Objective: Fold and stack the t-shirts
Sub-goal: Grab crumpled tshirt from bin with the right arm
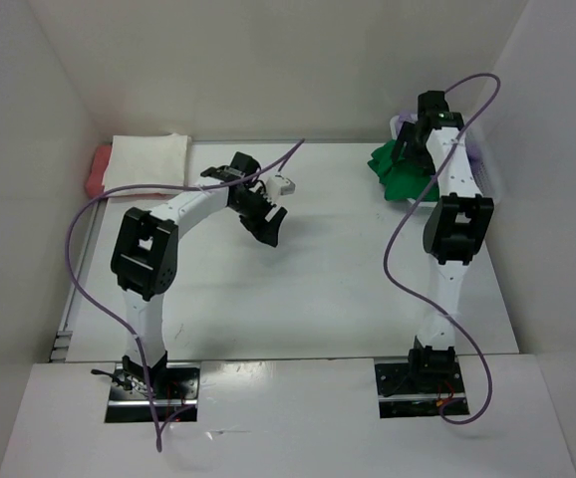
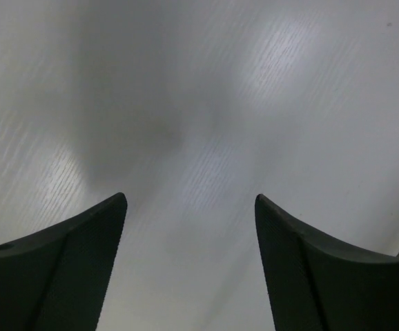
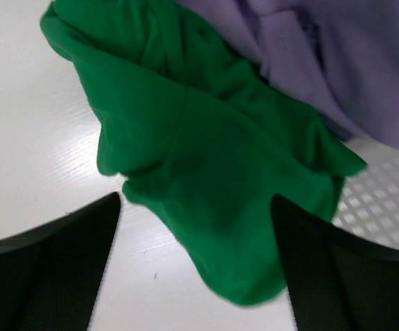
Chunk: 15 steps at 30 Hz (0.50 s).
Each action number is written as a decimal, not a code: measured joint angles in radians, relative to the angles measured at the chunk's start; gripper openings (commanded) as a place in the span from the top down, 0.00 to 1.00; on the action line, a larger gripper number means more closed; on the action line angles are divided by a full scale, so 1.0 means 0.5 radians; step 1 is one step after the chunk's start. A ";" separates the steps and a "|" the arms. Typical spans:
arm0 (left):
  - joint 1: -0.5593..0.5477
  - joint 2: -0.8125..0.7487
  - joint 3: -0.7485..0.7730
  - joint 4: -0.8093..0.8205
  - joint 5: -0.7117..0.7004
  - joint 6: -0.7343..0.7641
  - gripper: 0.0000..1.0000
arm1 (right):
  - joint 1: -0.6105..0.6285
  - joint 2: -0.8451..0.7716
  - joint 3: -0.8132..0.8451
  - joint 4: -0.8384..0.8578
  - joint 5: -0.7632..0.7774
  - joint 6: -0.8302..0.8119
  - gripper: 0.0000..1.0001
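A cream-white t-shirt (image 1: 148, 159) lies folded at the far left on a salmon-red t-shirt (image 1: 97, 171), of which only the left edge shows. At the far right a bright green t-shirt (image 1: 398, 174) (image 3: 206, 158) lies crumpled, spilling onto the table beside a lavender-purple t-shirt (image 3: 337, 62). My right gripper (image 1: 408, 154) (image 3: 196, 200) hangs open just over the green cloth, whose lower lobe lies between the fingers. Out over the middle of the table, my left gripper (image 1: 263, 214) (image 2: 191, 200) is open above bare surface with nothing between its fingers.
A white mesh basket (image 3: 386, 200) sits under the lavender cloth at the far right corner. White walls close in the table on the left, back and right. A purple cable loops from each arm.
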<state>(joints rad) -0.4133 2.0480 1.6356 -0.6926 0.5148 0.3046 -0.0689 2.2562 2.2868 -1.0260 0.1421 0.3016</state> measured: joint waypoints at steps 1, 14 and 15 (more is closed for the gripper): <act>0.003 -0.039 -0.044 0.027 -0.027 -0.005 0.16 | 0.002 0.056 0.031 -0.009 -0.024 -0.005 0.24; -0.126 -0.296 -0.269 0.138 -0.275 0.040 0.12 | -0.069 0.161 0.174 -0.053 -0.287 0.014 0.99; -0.131 -0.304 -0.286 0.137 -0.287 0.060 0.12 | -0.071 0.161 0.174 -0.053 -0.296 0.014 0.99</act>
<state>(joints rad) -0.4789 1.8961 1.4925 -0.6243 0.3714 0.3344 -0.1043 2.3367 2.3737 -1.0527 -0.0059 0.3084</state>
